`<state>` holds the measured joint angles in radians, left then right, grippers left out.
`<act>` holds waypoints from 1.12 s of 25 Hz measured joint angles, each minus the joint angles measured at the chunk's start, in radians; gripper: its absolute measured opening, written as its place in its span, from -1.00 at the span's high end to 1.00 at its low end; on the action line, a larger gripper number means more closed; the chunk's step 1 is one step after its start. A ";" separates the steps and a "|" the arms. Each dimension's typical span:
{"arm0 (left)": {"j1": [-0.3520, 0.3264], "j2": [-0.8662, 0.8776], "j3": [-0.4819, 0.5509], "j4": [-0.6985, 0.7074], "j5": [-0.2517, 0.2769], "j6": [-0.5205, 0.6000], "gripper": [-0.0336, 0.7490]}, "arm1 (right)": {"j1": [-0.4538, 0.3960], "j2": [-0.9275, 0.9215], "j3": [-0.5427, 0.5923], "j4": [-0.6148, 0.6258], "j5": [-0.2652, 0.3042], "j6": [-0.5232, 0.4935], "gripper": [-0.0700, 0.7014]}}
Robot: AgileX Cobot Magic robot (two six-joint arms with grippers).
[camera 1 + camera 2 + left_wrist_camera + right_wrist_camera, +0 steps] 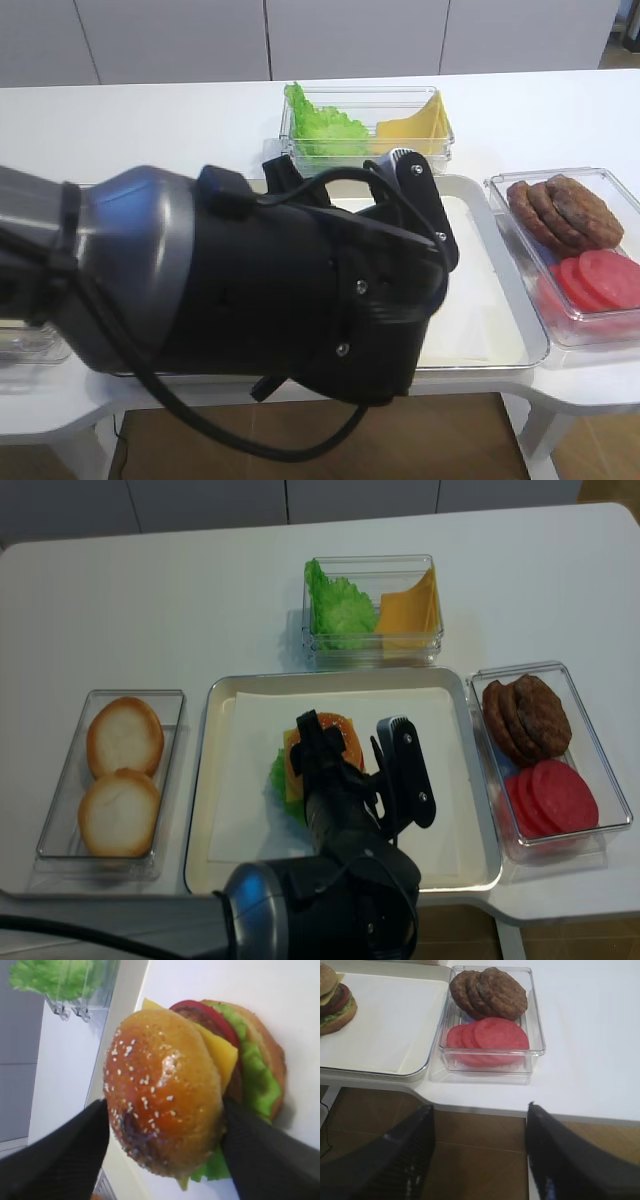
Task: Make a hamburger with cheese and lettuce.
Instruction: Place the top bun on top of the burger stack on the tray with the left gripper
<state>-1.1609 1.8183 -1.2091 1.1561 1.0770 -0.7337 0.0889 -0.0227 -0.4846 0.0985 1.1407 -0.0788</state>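
Note:
The hamburger (165, 1095) stands on white paper in the metal tray (205, 780). Its seeded golden top bun lies tilted on the stack. Under it show the yellow cheese (220, 1055), a red tomato slice (210, 1015), the frilly green lettuce (260, 1085) and the bottom bun (272, 1050). My left gripper (165, 1105) reaches down over the burger, open, with one black finger close beside each side of the top bun. My right gripper (480, 1109) hangs open and empty over the floor, off the table's front edge. The burger (335, 1002) also shows at the far left of the right wrist view.
A clear box (370, 610) behind the tray holds a heap of lettuce leaves and several cheese slices. On the right, a box (540, 760) holds brown patties (490, 992) and tomato slices (490, 1035). A box (120, 770) on the left holds two pale bun halves.

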 joint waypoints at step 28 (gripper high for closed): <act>0.004 0.000 0.000 -0.002 -0.029 -0.022 -0.55 | 0.000 0.000 0.000 0.000 0.000 0.000 -0.34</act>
<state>-1.1568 1.8183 -1.2091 1.1538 1.0481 -0.7556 0.0889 -0.0227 -0.4846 0.0985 1.1407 -0.0788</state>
